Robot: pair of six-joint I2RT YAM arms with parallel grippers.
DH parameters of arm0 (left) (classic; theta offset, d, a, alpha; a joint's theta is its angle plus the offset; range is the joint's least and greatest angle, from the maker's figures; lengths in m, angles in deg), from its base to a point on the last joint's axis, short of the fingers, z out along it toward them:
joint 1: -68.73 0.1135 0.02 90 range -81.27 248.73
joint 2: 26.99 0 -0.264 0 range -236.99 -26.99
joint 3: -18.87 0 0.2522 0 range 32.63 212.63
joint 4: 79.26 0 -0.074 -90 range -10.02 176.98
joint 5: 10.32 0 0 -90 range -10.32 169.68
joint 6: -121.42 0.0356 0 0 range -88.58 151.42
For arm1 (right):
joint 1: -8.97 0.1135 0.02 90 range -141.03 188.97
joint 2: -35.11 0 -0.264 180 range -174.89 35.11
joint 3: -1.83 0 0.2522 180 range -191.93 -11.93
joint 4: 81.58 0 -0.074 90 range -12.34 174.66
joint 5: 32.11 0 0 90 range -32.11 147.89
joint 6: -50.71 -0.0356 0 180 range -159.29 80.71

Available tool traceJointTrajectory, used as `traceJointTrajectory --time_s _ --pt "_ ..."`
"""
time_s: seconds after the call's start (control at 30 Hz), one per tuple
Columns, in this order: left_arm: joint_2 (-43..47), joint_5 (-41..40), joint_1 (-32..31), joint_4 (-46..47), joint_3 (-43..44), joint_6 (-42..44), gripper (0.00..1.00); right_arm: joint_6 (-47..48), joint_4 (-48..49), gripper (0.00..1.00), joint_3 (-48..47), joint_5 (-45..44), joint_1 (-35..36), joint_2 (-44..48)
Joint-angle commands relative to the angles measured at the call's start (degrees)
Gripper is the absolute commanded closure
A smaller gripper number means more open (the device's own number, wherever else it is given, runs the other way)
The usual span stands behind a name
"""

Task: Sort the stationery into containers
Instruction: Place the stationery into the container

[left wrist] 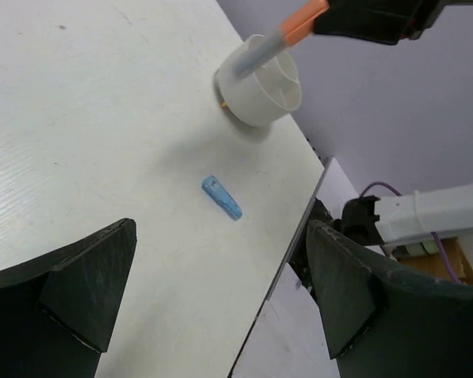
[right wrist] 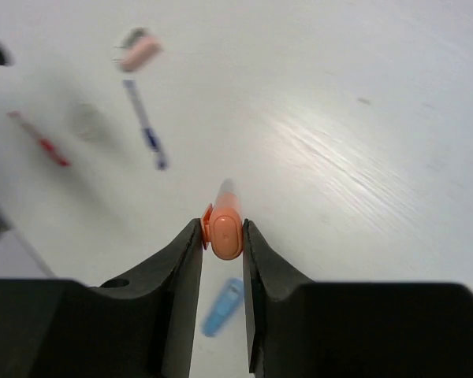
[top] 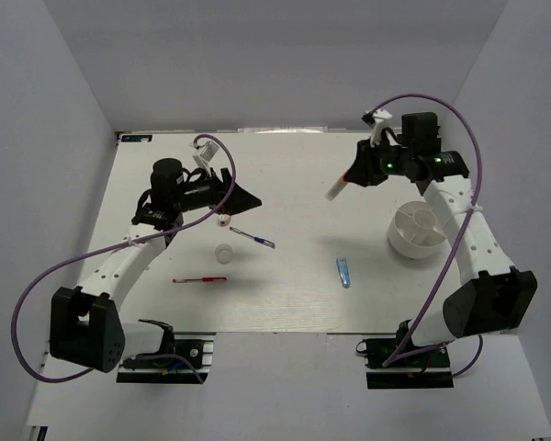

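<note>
My right gripper (top: pixel 356 175) is shut on the orange cap end of the white marker (top: pixel 337 189) and holds it in the air left of the round white divided bowl (top: pixel 419 241). The cap (right wrist: pixel 225 230) sits between the jaws of the right gripper (right wrist: pixel 223 236). My left gripper (top: pixel 248 197) is open and empty above the pinkish stapler (top: pixel 224 219). The blue pen (top: pixel 253 238), white tape ring (top: pixel 224 254) and red pen (top: pixel 199 279) lie on the table near it. The light-blue piece (top: pixel 343 272) lies mid-table; it also shows in the left wrist view (left wrist: pixel 221 198).
The white table (top: pixel 294 303) has walls on three sides. Purple cables (top: pixel 37 285) loop beside each arm. In the left wrist view the bowl (left wrist: pixel 256 110) stands near the table's right edge (left wrist: pixel 299 228), with the marker (left wrist: pixel 280 41) held over it.
</note>
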Motion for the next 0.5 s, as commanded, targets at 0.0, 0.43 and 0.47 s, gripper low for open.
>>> traceJointTrajectory --time_s 0.0,0.43,0.47 --pt "-0.52 -3.13 1.70 -3.11 3.31 1.69 0.02 7.51 -2.84 1.00 -3.59 -17.50 -4.29 2.45" --pt "-2.90 -8.67 2.76 -15.59 9.38 11.01 0.02 15.87 -16.11 1.00 -22.14 -25.34 -26.89 -5.29" --pt "-2.64 -8.85 2.76 -16.03 9.12 11.10 0.02 15.87 -16.99 1.00 -22.23 -25.86 -27.51 -5.20"
